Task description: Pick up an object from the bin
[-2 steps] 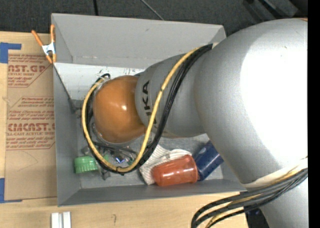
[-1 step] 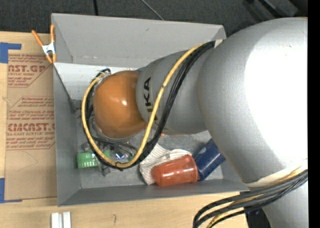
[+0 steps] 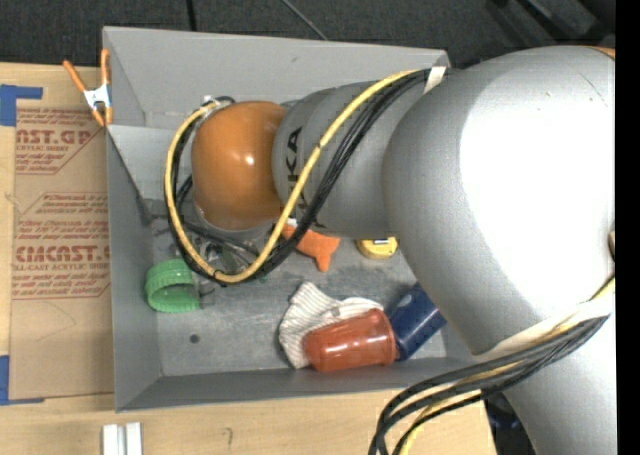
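- Green plastic ring (image 3: 168,286) sat on the floor of the grey metal bin (image 3: 215,348), close to its left wall and a bit tilted, so the hole showed. It was the loose thing nearest the tool, so I treated it as the likely pick.
- My handling guess for the ring was light, stiff and smooth, so probably a bit slippery. I'd have pinched across its wall, one jaw in the hole and one outside. Squeezing the whole hoop from outside seemed likely to make it pop free.
- Gripper (image 3: 215,253) was just right of the ring, low in the bin, tucked under the orange wrist cover (image 3: 235,165) and a loop of yellow cable (image 3: 178,178). Honestly couldn't tell whether the jaws were apart or together, or whether they touched the ring at all.
- Small orange plastic piece (image 3: 320,248) poked out from under the arm (image 3: 480,193) mid-bin, with a small yellow round thing (image 3: 378,246) near it on the right. Both were too covered to say what they were.
- Toward the front lay a white knitted cloth (image 3: 305,311) with a red-orange cylinder (image 3: 350,341) resting against it, and a dark blue block (image 3: 415,318) touched the cylinder's right end. The cloth looked soft and floppy, and the cylinder looked smooth enough to roll.
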Robot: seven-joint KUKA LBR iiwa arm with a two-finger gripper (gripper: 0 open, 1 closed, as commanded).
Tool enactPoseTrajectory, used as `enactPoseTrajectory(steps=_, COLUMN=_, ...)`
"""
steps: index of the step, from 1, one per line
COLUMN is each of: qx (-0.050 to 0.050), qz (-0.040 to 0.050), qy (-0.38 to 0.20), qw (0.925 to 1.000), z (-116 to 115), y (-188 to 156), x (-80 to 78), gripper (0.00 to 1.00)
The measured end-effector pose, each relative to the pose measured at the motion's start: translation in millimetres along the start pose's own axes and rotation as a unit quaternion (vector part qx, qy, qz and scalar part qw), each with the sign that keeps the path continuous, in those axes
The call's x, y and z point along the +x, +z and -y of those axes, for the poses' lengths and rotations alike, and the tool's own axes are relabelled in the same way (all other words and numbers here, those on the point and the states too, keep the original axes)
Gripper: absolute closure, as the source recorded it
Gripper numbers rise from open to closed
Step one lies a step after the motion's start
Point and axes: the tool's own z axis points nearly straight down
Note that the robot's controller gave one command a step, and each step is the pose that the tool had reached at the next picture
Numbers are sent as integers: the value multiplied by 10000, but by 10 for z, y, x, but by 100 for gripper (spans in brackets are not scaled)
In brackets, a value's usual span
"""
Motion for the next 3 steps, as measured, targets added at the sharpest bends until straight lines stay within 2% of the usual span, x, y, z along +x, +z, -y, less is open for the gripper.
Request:
enactPoseTrajectory(steps=1, qx=0, qz=1, qy=-2, qw=10000, z=1, y=1, x=0, gripper=100)
enactPoseTrajectory(steps=2, qx=-12, qz=-122, qy=-96, qw=9999, z=11, y=-368, x=133, gripper=100)
enactPoseTrajectory(steps=3, qx=-11, qz=-73, qy=-46, qw=10000, z=-33, y=-722, x=50, gripper=100)
